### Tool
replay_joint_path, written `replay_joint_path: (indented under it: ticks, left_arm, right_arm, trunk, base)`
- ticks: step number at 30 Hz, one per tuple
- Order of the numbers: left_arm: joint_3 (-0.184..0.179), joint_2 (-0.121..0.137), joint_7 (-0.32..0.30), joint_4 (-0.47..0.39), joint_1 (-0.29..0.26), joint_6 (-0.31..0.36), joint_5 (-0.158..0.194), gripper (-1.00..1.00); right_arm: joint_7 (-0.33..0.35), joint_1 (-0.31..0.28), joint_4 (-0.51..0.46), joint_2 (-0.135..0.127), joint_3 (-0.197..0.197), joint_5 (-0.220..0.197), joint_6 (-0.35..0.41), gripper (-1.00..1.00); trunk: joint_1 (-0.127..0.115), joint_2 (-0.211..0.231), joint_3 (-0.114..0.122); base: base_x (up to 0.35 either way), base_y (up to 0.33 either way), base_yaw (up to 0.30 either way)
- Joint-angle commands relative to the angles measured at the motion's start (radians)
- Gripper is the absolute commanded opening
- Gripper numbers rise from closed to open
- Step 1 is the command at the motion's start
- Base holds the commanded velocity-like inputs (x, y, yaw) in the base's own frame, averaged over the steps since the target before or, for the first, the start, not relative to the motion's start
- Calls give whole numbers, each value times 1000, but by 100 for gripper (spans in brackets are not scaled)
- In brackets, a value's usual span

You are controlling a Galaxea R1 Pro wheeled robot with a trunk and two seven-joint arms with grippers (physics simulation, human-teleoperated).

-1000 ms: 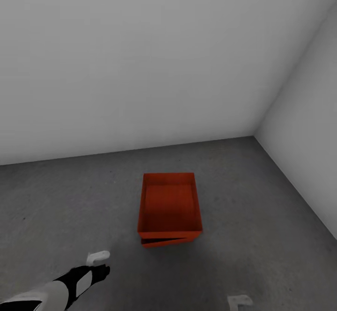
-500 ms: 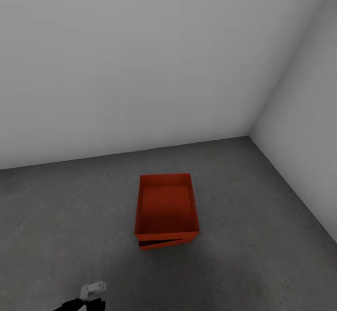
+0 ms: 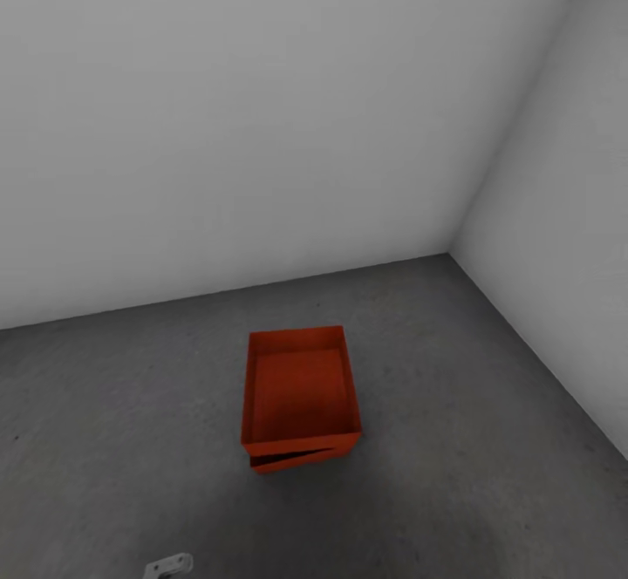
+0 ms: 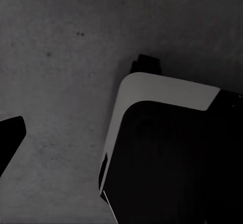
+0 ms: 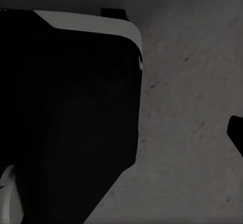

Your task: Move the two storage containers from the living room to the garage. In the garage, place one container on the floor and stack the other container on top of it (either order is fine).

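Observation:
Two orange-red storage containers stand stacked on the grey garage floor (image 3: 488, 439), in the middle of the head view. The upper container (image 3: 301, 387) is open-topped and empty, and sits slightly askew on the lower container (image 3: 292, 459), of which only the near rim shows. A white tip of my left gripper (image 3: 170, 566) shows at the picture's lower edge, well short of the stack. In the left wrist view one dark fingertip (image 4: 10, 138) stands at the picture's edge over bare concrete. The right wrist view likewise has a dark fingertip (image 5: 236, 132) at its edge. Neither gripper holds anything.
Plain white walls (image 3: 262, 126) meet in a corner at the back right (image 3: 451, 252), about a container's length beyond the stack. Both wrist views look down on my dark base with its white rim (image 4: 167, 87) over the concrete.
My left arm has drawn back down out of the head view, leaving only the gripper's tip. The right gripper's tip has left the lower edge. The view has shifted a little; the stack has stayed put.

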Motion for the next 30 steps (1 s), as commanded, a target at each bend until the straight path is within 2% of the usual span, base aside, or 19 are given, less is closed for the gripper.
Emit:
replay_joint_path:
  ticks: [1,30]
  left_arm:
    - [-1,0,4,0,0,4,7,100]
    - [-1,0,7,-2,0,3,6,100]
  right_arm:
    - [-1,-1,3,1,8,-10,-5,100]
    - [-2,0,3,3,8,-9,-6,100]
  trunk:
    - [0,-1,-1]
    - [0,-1,40]
  base:
    - [0,0,-19]
    - [0,0,-1]
